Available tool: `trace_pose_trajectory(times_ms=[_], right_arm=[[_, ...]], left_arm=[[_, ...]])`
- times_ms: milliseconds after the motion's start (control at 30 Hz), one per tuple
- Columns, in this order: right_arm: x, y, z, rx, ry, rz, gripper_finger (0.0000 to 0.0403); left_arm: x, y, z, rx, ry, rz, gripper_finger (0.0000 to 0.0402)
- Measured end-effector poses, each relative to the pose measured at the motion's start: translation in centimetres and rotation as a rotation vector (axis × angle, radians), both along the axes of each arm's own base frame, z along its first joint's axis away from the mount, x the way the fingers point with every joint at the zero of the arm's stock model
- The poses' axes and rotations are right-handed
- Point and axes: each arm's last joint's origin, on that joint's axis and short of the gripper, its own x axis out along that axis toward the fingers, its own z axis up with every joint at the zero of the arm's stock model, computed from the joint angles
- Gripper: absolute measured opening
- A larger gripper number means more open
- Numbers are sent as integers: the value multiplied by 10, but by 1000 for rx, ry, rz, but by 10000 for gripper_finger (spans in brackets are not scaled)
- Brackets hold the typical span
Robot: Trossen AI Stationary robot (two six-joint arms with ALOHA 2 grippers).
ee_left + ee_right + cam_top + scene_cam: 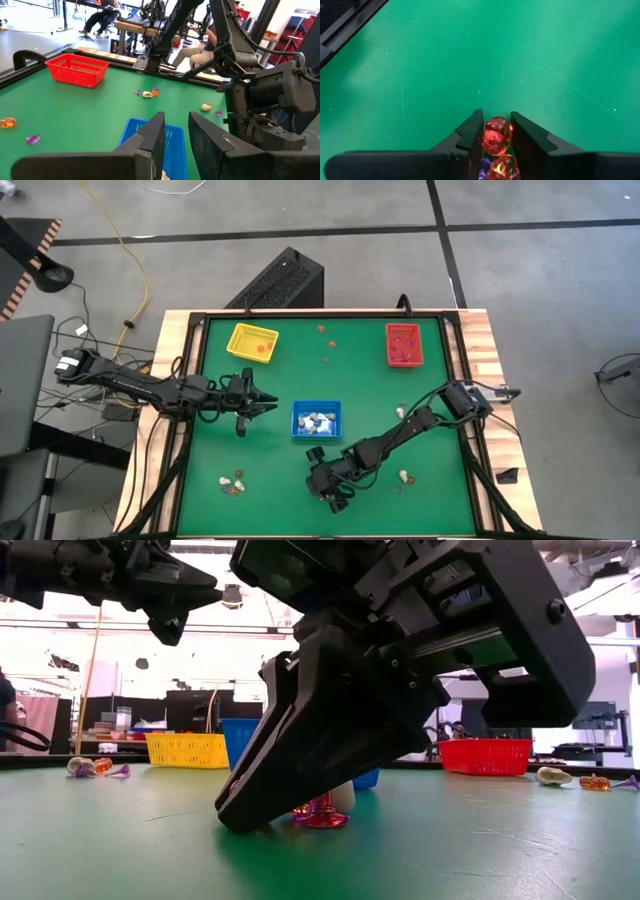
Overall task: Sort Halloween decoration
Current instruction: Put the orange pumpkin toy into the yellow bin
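- Right pincer: at the near edge of the green tabletop, tipped down so its fingertips meet the surface. Fingers closed around an orange trinket; a second orange piece and a purple one sit behind it in the same gap, seen from the right wrist. Low view shows a red-pink trinket on the surface at the fingertips.
- Key relation: the gripped trinket lies directly between the right fingers, so a lift needs no sideways correction. Yellow tray lies far and to the left, likely the longest carry.
- Loose trinkets, near left: small cluster, well apart from both arms.
- Loose trinket, near right: just beside the right forearm.
- Blue tray: mid-tabletop, holding whitish pieces, between the two arms.
- Left pincer: hovering beside the blue tray, fingers slightly apart, holding nothing; waiting.
- Yellow tray: far left, two orange pieces inside.
- Red tray: far right, dark pieces inside.
- Stray trinkets: far centre, between the two far trays.
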Motion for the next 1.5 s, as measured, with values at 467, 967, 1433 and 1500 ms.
trace_pose_trajectory(times_ms=[467, 967, 1433, 1500], right_arm=[[-3, -32, 70, 3, -124, -4, 109], [49, -184, 92, -15, -480, -322, 108], [131, -350, 68, 56, -577, -507, 107], [138, -362, 70, 83, -556, -552, 108]], left_arm=[[0, 0, -2, 4, 17, -1, 74], [-9, 6, -8, 155, 130, 151, 74], [-27, 10, 6, 136, 63, 176, 74], [-27, 10, 4, 140, 80, 175, 74]])
